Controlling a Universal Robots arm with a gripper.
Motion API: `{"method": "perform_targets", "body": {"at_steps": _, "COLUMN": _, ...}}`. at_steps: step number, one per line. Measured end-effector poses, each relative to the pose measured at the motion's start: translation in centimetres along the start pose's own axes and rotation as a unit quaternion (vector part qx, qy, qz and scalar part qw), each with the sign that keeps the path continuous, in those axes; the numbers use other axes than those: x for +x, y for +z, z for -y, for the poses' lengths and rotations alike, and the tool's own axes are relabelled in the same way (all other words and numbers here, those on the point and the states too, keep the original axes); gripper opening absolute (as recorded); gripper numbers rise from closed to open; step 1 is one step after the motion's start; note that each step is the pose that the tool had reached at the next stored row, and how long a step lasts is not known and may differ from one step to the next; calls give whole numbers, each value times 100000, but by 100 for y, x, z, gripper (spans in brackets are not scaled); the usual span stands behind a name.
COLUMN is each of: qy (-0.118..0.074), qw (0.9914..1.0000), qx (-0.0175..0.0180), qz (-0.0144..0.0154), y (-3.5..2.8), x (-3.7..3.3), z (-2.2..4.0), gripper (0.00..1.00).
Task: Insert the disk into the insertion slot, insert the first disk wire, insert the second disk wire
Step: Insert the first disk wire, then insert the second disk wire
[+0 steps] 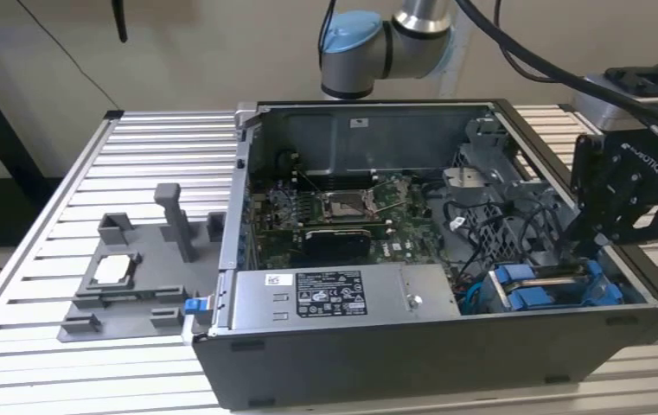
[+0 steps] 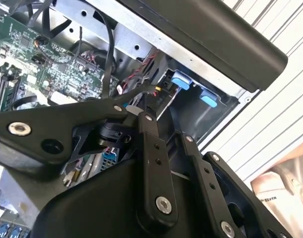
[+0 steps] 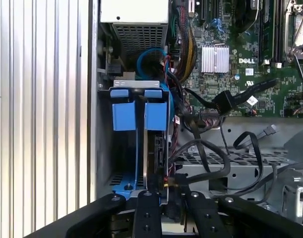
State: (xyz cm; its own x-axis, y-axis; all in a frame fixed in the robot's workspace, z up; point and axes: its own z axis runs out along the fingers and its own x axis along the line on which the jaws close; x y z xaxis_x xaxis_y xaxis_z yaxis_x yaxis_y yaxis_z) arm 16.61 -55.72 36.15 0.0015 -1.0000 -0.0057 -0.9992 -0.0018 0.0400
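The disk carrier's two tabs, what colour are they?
Bright blue; the tabs show best in the first wrist view.

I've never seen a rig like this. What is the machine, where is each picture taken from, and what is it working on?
A robot arm with a black gripper reaches into an open computer case on a slatted metal table. The exterior view watches from off the arm. Both wrist views ride on the arm and look past the gripper. The disk, in its blue carrier, sits in the insertion slot. The gripper hangs just above it; whether it holds anything is unclear. A grey fixture lies beside the case.
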Motion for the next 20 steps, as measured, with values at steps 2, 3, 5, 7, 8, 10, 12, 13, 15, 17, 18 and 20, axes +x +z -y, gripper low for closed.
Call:
{"method": "perform_targets", "body": {"at_steps": 2, "qy": 0, "qw": 99999, "qx": 443, "qz": -4, "y": -10, "x": -29, "z": -22, "gripper": 27}}
{"method": "perform_targets", "body": {"at_steps": 3, "qy": -2, "qw": 99998, "qx": 605, "qz": -10, "y": -20, "x": -42, "z": -31, "gripper": 27}}
{"method": "perform_targets", "body": {"at_steps": 5, "qy": -2, "qw": 99996, "qx": 905, "qz": -17, "y": -53, "x": -62, "z": -47, "gripper": 27}}
{"method": "perform_targets", "body": {"at_steps": 7, "qy": -4, "qw": 99993, "qx": 1161, "qz": -19, "y": -91, "x": -83, "z": -61, "gripper": 27}}
{"method": "perform_targets", "body": {"at_steps": 8, "qy": -1, "qw": 99992, "qx": 1294, "qz": -15, "y": -109, "x": -96, "z": -68, "gripper": 27}}
{"method": "perform_targets", "body": {"at_steps": 10, "qy": -2, "qw": 99988, "qx": 1544, "qz": -28, "y": -145, "x": -125, "z": -79, "gripper": 27}}
{"method": "perform_targets", "body": {"at_steps": 12, "qy": -2, "qw": 99984, "qx": 1769, "qz": -34, "y": -180, "x": -158, "z": -89, "gripper": 27}}
{"method": "perform_targets", "body": {"at_steps": 13, "qy": -2, "qw": 99982, "qx": 1879, "qz": -39, "y": -197, "x": -175, "z": -93, "gripper": 27}}
{"method": "perform_targets", "body": {"at_steps": 15, "qy": -1, "qw": 99977, "qx": 2126, "qz": -53, "y": -223, "x": -213, "z": -102, "gripper": 27}}
{"method": "perform_targets", "body": {"at_steps": 17, "qy": -4, "qw": 99973, "qx": 2316, "qz": -87, "y": -242, "x": -254, "z": -110, "gripper": 27}}
{"method": "perform_targets", "body": {"at_steps": 18, "qy": -3, "qw": 99971, "qx": 2404, "qz": -112, "y": -250, "x": -275, "z": -113, "gripper": 27}}
{"method": "perform_targets", "body": {"at_steps": 20, "qy": -5, "qw": 99967, "qx": 2571, "qz": -165, "y": -265, "x": -319, "z": -118, "gripper": 27}}
